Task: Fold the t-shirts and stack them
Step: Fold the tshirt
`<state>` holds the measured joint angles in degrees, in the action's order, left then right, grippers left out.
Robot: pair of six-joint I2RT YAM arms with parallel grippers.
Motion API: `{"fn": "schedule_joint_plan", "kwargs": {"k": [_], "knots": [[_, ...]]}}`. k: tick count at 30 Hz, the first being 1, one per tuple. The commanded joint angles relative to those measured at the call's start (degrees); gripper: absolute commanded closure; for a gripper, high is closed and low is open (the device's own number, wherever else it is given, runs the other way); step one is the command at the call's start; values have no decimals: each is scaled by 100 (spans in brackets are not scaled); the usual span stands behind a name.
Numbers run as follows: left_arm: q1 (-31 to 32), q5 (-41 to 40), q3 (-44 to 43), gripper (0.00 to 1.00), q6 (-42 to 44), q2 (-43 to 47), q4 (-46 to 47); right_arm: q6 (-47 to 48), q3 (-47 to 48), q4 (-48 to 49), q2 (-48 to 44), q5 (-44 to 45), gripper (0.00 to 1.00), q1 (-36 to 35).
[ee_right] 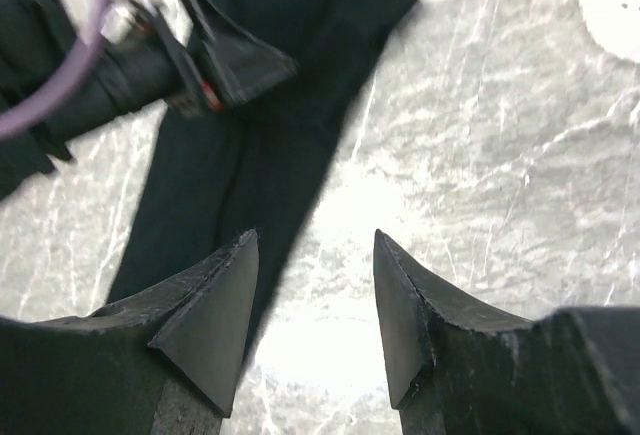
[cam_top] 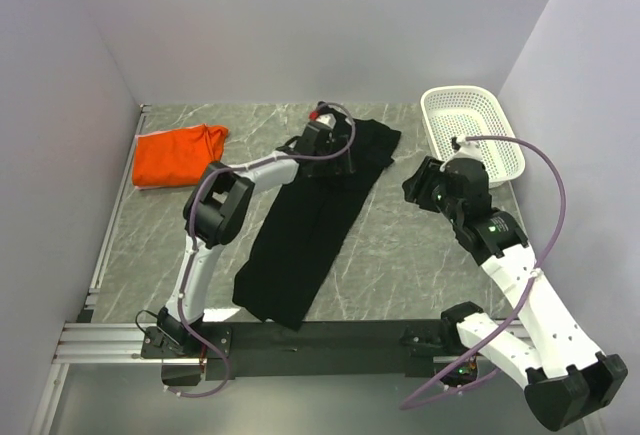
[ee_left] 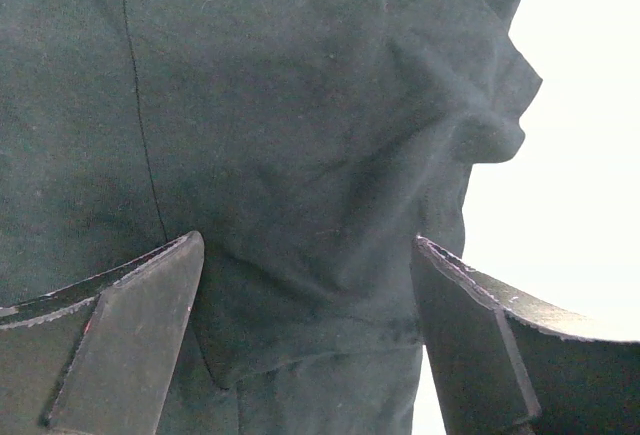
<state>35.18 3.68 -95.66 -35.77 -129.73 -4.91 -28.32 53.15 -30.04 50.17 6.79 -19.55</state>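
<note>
Hovering left gripper wide over black shirt edge | right gripper parted, seemingly empty

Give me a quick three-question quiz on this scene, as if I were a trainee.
1. True or false: the left pincer hangs open over the black shirt.
2. The orange shirt lies: A, at the far left of the table; B, on the black shirt; C, crumpled at the near edge.
3. What does the right pincer hold?
Key: 1 true; 2 A; 3 nothing, as it is open above bare table.
</note>
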Motion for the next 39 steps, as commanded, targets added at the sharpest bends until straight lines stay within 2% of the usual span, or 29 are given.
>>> {"fn": "schedule_joint_plan", "kwargs": {"k": [1,8,16,19,24,30,32,34,39], "knots": [[-423,115,-40,7,-202,-237,-458,-34,-146,156,1,-107,43,30],[-1064,291,-489,7,-439,-570,-520,-51,-401,490,440,-476,43,13],[-1242,-52,-674,7,-826,-580,-345,-86,-621,745,721,-661,43,-22],[-1136,-25,-473,7,-827,-220,33,-130,-691,868,766,-661,43,-136],[-873,-350,19,5,-546,1097,288,-332,-770,1070,1090,-661,43,-785],[-776,-561,1776,3,-273,3039,412,-683,-929,1553,1758,-661,44,-1586],[-776,-710,2689,3,-246,3661,342,-771,-938,1729,2039,-661,44,-1990],[-776,-860,3688,3,-290,4059,350,-895,-885,1861,2337,-635,44,-2366],[-767,-1098,5396,3,-536,5044,394,-1105,-605,2011,3094,-538,44,-3010]]}}
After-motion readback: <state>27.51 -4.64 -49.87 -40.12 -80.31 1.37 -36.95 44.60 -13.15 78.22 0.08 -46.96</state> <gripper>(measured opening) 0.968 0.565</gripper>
